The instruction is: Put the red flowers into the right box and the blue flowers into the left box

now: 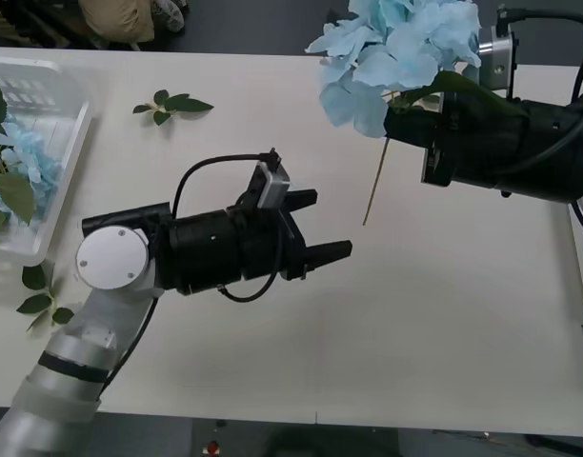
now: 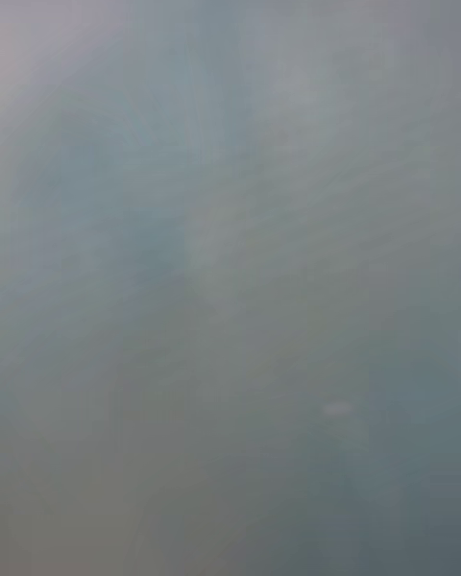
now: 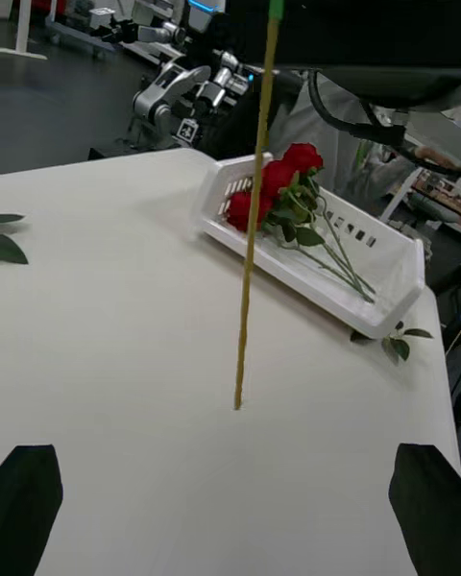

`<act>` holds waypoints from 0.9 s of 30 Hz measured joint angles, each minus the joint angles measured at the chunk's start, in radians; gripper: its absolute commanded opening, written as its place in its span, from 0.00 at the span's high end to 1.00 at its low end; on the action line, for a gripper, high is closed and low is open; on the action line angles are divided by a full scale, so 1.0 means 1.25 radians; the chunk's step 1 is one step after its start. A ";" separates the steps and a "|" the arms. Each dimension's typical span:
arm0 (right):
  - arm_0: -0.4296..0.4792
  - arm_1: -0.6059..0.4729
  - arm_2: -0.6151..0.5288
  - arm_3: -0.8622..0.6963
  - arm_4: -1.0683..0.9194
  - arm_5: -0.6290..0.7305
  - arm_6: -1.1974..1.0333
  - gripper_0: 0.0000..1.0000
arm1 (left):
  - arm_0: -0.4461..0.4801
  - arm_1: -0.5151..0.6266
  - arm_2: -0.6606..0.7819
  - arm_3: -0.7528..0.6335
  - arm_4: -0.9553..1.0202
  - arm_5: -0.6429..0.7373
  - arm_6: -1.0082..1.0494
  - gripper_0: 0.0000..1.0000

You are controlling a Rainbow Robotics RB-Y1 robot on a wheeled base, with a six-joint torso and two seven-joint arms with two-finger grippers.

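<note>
The right pincer [image 1: 415, 129] is gripping a blue flower [image 1: 396, 48] just under the bloom, holding it high over the far right of the bench [image 1: 272, 362], with the thin stem [image 1: 375, 186] hanging straight down and its tip near the surface. That looks like a hand-over pose, because the left pincer [image 1: 320, 228] is waiting mid-bench with its black fingers spread wide and nothing between them, aimed at that dangling stem. In the left wrist view the stem [image 3: 252, 211] is hanging just ahead of the two fingertips [image 3: 29, 499]. Other blue flowers are already lying in the left box [image 1: 44, 95]. The red flowers [image 3: 279, 182] are resting in the right box [image 3: 384, 298]. The pincer probably needs to close in on the stem next.
</note>
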 measured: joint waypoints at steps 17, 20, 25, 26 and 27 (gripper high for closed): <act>0.000 0.000 0.001 0.005 0.000 0.000 0.000 1.00 | -0.137 -0.066 -0.105 0.120 0.057 -0.184 0.000 1.00; 0.000 0.000 0.001 0.005 0.000 0.000 0.000 1.00 | -0.138 -0.066 -0.108 0.120 0.060 -0.185 0.000 1.00; 0.000 0.000 0.001 0.005 0.000 0.000 0.000 1.00 | -0.138 -0.066 -0.108 0.120 0.060 -0.185 0.000 1.00; 0.000 0.000 0.001 0.005 0.000 0.000 0.000 1.00 | -0.138 -0.066 -0.108 0.120 0.061 -0.185 0.000 1.00; 0.000 0.000 0.001 0.005 0.000 0.000 0.000 1.00 | -0.138 -0.066 -0.108 0.120 0.064 -0.185 0.000 1.00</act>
